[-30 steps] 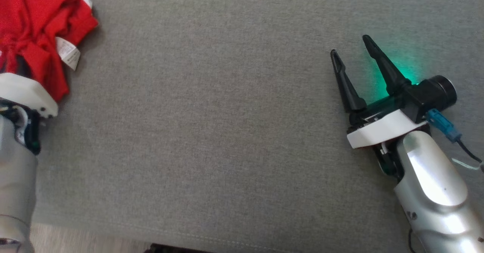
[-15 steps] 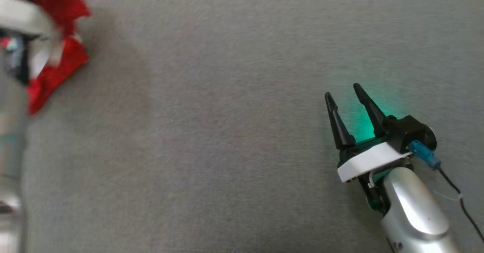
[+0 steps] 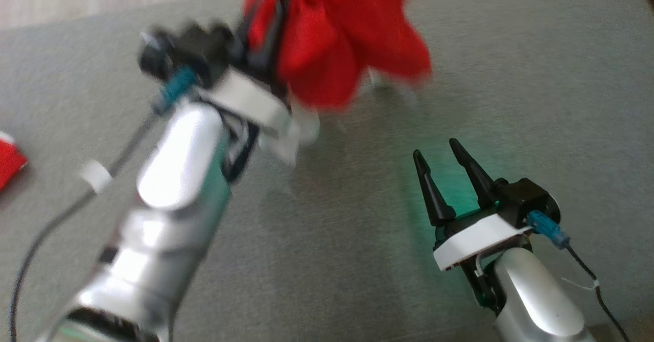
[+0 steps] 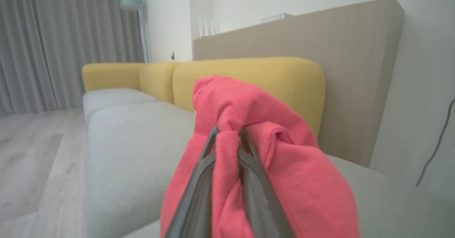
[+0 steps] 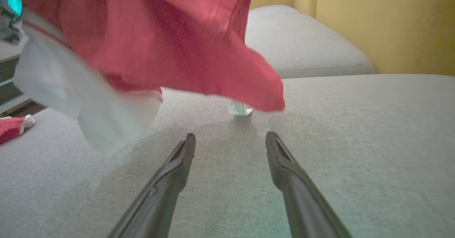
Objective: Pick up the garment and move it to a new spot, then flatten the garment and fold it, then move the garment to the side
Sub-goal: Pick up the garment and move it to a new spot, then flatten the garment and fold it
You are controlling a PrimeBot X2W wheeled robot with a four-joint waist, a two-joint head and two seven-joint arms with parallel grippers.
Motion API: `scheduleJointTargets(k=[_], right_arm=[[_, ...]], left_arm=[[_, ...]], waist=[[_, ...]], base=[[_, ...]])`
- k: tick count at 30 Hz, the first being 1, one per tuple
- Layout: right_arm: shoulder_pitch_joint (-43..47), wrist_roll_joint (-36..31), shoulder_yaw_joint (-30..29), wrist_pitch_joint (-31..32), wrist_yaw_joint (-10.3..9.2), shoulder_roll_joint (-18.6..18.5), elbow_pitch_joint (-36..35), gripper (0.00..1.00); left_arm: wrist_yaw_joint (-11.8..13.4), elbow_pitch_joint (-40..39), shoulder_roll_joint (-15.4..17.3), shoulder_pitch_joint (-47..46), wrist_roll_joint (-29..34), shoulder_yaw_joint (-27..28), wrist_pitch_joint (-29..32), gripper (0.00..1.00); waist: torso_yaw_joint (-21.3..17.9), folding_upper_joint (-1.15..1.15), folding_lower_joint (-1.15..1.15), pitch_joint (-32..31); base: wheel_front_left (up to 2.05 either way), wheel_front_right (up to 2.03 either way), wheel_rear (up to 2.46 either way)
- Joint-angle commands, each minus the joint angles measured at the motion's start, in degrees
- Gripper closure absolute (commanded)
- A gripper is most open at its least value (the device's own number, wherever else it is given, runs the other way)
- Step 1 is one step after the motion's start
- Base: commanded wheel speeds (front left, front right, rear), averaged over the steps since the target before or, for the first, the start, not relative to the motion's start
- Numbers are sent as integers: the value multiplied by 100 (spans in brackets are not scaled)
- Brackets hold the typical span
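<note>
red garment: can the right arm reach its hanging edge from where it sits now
Probably yes. The right tool is open over the grey cushion, and the red garment, held up by the left tool, hangs just ahead of its fingers with nothing between them.

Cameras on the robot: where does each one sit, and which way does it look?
Head view: on the robot's head, looking down at the grey fabric sofa seat; shows the left gripper shut on the crumpled red cloth garment, the right gripper open.
Left wrist view: on the left wrist, looking along its fingers toward the yellow padded backrest.
Right wrist view: on the right wrist, low over the seat, two fingers apart.
Both wrist views share the garment and backrest.
</note>
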Motion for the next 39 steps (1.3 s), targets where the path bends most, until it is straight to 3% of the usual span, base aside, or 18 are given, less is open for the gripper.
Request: scheduleJointTargets(k=[1, 2, 3, 4, 5, 10, 21, 27, 39], right_arm=[[-15, 40, 127, 2, 18, 64, -148, 0], [0, 56, 137, 2, 18, 71, -134, 0], [14, 67, 144, 2, 18, 77, -121, 0], [33, 74, 142, 2, 18, 81, -109, 0], [58, 76, 132, 2, 18, 85, -98, 0], [168, 56, 34, 2, 18, 97, -76, 0], [362, 5, -279, 2, 18, 87, -59, 0], [609, -29, -454, 2, 18, 47, 5, 0], [205, -567, -983, 2, 18, -7, 685, 0]], left_arm=[[14, -138, 164, -64, -34, 134, -33, 100], [15, -75, 133, 93, -50, 87, -62, 100], [27, -4, 107, 255, -72, 62, -97, 65], [47, 80, 88, 423, -81, 37, -131, 12], [78, 166, 71, 599, -86, 20, -162, 0], [283, 364, 39, 1420, -125, 178, -232, 0], [753, -1147, 261, 3611, 346, 1765, -237, 0], [625, -1801, 29, 4703, 616, 2476, -237, 0], [396, -1909, -128, 4957, 688, 2378, -238, 0]], waist=[[-212, 0, 1, -147], [-240, 0, 1, -171], [-255, 0, 1, -197], [-254, 0, 1, -226], [-241, 0, 1, -259], [-46, 0, 1, -401], [442, 0, 1, -796], [602, 0, 1, -991], [1006, 0, 1, -713]], base=[[0, 0, 0], [0, 0, 0], [0, 0, 0], [0, 0, 0], [0, 0, 0], [0, 0, 0], [0, 0, 0], [0, 0, 0], [0, 0, 0]])
